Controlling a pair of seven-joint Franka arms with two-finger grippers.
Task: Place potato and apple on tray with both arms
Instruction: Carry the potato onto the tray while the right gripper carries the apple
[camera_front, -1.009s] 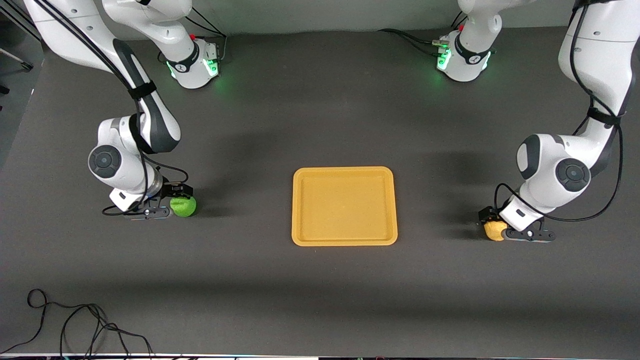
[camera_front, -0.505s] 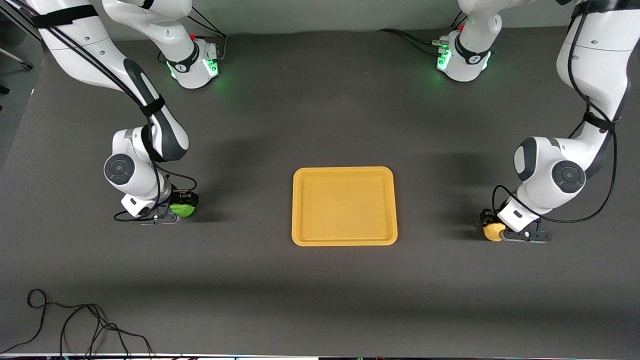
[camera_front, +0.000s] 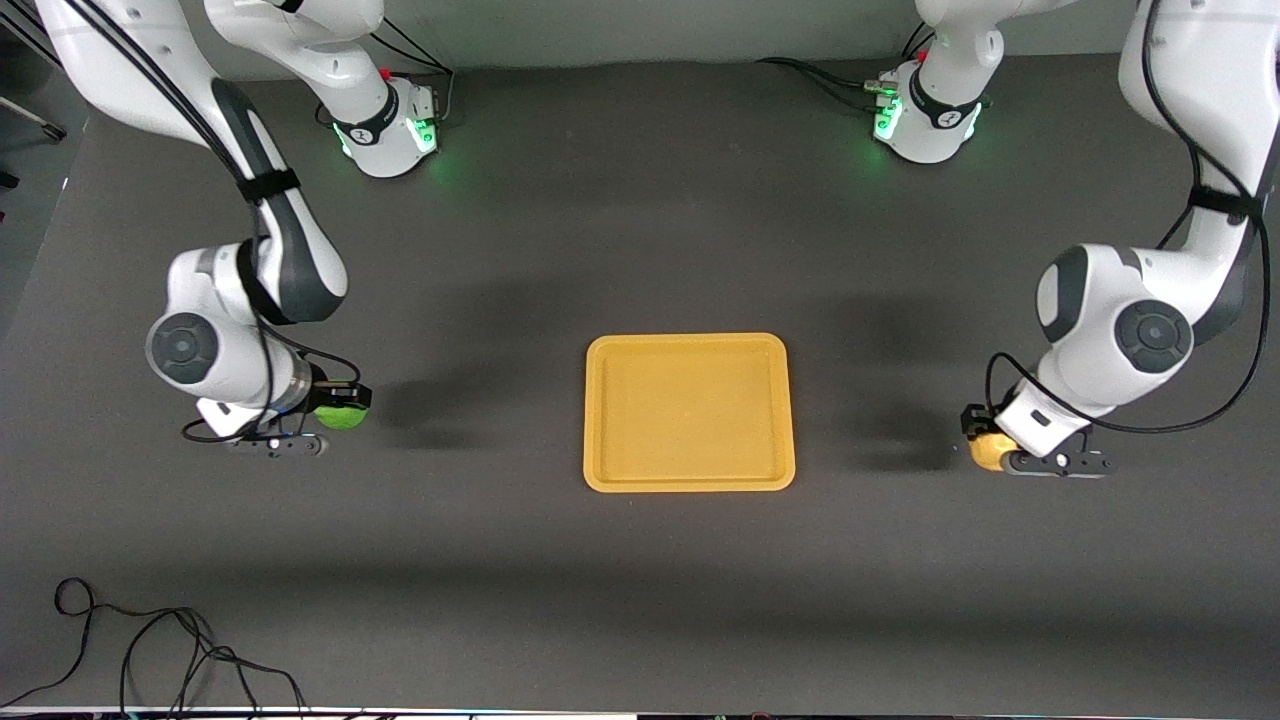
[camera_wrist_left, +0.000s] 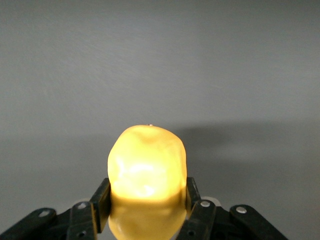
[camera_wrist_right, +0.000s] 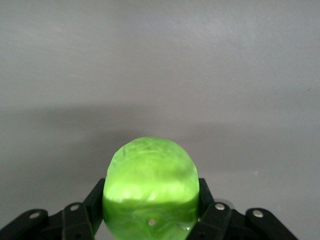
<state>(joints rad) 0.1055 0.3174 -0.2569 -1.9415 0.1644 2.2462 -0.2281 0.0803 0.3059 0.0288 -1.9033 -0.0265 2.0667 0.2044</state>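
Observation:
The yellow-orange tray (camera_front: 600, 420) lies empty at the table's middle. My right gripper (camera_front: 342, 408) is shut on the green apple (camera_front: 342, 417) and holds it above the table toward the right arm's end. In the right wrist view the apple (camera_wrist_right: 150, 185) sits between the black fingers (camera_wrist_right: 95, 202). My left gripper (camera_front: 985, 442) is shut on the yellow-tan potato (camera_front: 986, 453) and holds it above the table toward the left arm's end. In the left wrist view the potato (camera_wrist_left: 146, 170) fills the gap between the fingers (camera_wrist_left: 101, 197).
A loose black cable (camera_front: 150, 640) lies on the dark table near the front camera at the right arm's end. The two arm bases (camera_front: 390, 125) stand along the table's edge farthest from the front camera.
Both grippers have risen off the table with their fruit. The right gripper with the apple has lifted slightly. The left gripper with the potato has lifted slightly.

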